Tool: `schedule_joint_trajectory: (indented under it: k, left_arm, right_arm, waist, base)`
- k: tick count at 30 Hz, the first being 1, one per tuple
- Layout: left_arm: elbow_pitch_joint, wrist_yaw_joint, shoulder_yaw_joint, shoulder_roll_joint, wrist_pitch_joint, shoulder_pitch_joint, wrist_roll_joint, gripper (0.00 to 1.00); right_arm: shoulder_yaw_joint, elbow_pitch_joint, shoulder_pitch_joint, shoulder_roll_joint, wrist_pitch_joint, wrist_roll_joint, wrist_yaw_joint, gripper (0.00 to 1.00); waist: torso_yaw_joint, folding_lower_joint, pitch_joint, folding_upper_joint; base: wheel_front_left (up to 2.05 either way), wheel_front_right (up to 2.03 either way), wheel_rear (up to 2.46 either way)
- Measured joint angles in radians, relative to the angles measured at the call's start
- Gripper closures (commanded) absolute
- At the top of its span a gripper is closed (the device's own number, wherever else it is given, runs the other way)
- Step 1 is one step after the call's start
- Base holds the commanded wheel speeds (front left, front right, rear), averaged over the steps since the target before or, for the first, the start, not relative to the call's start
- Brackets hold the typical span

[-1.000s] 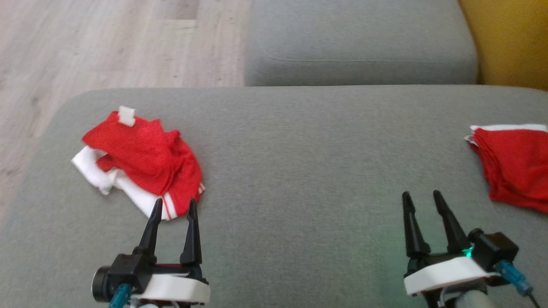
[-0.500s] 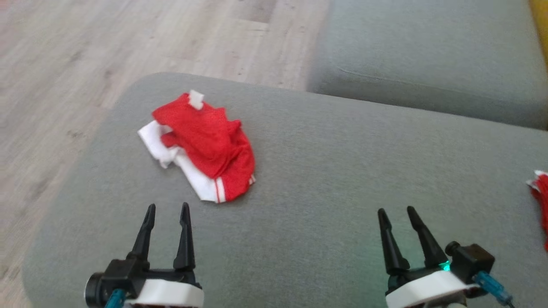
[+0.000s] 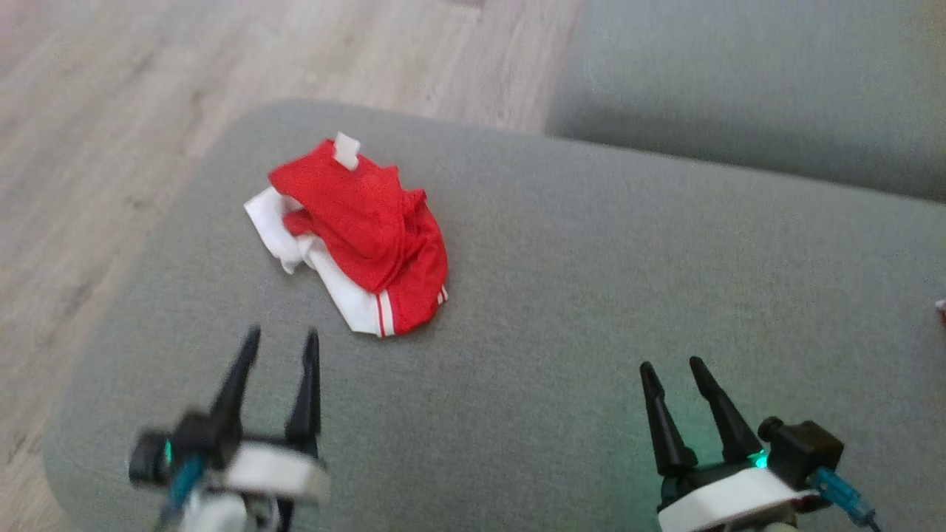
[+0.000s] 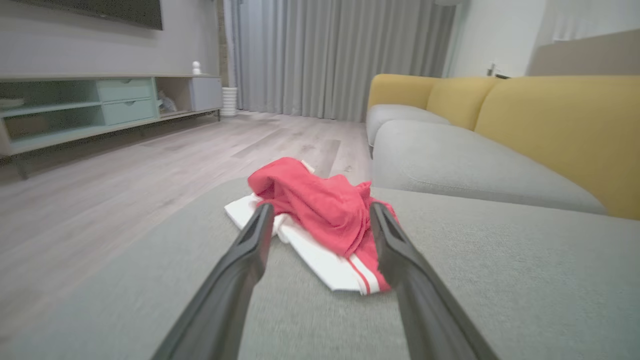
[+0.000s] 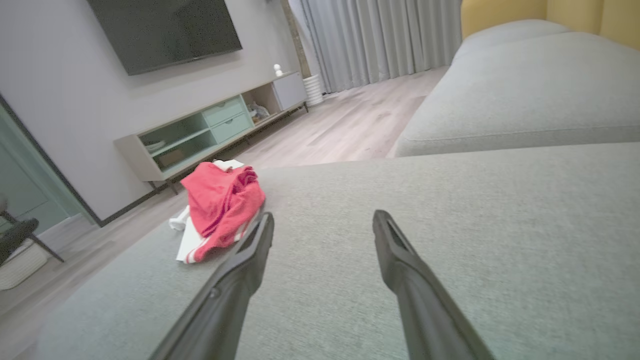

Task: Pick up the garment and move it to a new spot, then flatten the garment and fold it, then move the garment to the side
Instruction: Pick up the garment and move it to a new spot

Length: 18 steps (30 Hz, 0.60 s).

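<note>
A crumpled red and white garment (image 3: 362, 236) lies on the left part of a grey sofa cushion (image 3: 591, 281). My left gripper (image 3: 282, 338) stands open just short of the heap, nothing between its fingers; the left wrist view frames the garment (image 4: 320, 215) between the two open fingers. Far off to the right, my right gripper (image 3: 672, 367) is open and empty over bare cushion. In the right wrist view the garment (image 5: 220, 205) lies to the left, beyond the gripper (image 5: 322, 217).
Wooden floor (image 3: 111, 111) lies beyond the cushion's left and far edges. A second grey cushion (image 3: 739, 81) sits at the back right, with yellow backrests (image 4: 550, 125) behind. A sliver of another red and white cloth (image 3: 941, 309) shows at the right edge.
The head camera has swung left, so the garment sits nearer mid-picture and the red cloth at the right has almost left the picture. Both grippers stay open; the left one looks blurred.
</note>
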Motion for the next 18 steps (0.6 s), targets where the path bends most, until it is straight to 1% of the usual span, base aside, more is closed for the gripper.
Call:
schedule_joint_trajectory:
  k: [4, 8, 10, 11, 13, 18]
  left_arm:
    - [0.072, -0.028, -0.013, 0.047, 0.067, -0.216, 0.009, 0.00]
    - [0.178, -0.049, -0.039, 0.087, 0.225, -0.459, -0.037, 0.00]
    - [0.241, -0.050, -0.051, 0.108, 0.314, -0.552, -0.089, 0.00]
    - [0.267, -0.050, -0.059, 0.119, 0.358, -0.590, -0.138, 0.00]
    - [0.300, -0.050, -0.105, 0.151, 0.445, -0.651, -0.239, 0.00]
    - [0.338, -0.058, -0.226, 0.247, 0.569, -0.762, -0.359, 0.00]
  right_arm:
    - [-0.027, -0.004, -0.026, 0.000, 0.000, -0.029, 0.000, 0.00]
    - [-0.049, -0.018, -0.089, 0.000, 0.000, -0.047, 0.000, 0.00]
    - [-0.052, -0.024, -0.115, -0.001, 0.000, -0.053, 0.000, 0.00]
    - [-0.051, -0.025, -0.126, -0.001, 0.000, -0.055, 0.000, 0.00]
    - [-0.048, -0.026, -0.143, -0.001, 0.000, -0.057, 0.000, 0.00]
    - [-0.052, -0.029, -0.168, -0.001, 0.000, -0.049, 0.000, 0.00]
  waist:
    - [-0.029, 0.0002, 0.063, 0.0000]
    - [-0.065, 0.0003, 0.135, 0.0000]
    - [-0.086, 0.0004, 0.169, 0.0000]
    - [-0.099, 0.0004, 0.185, 0.0000]
    - [-0.126, 0.0004, 0.214, 0.0000]
    - [-0.186, 0.0003, 0.283, 0.0000]
  base:
    - [0.00, 0.00, 0.00]
    - [0.00, 0.00, 0.00]
    - [0.00, 0.00, 0.00]
    - [0.00, 0.00, 0.00]
    - [0.00, 0.00, 0.00]
    - [0.00, 0.00, 0.00]
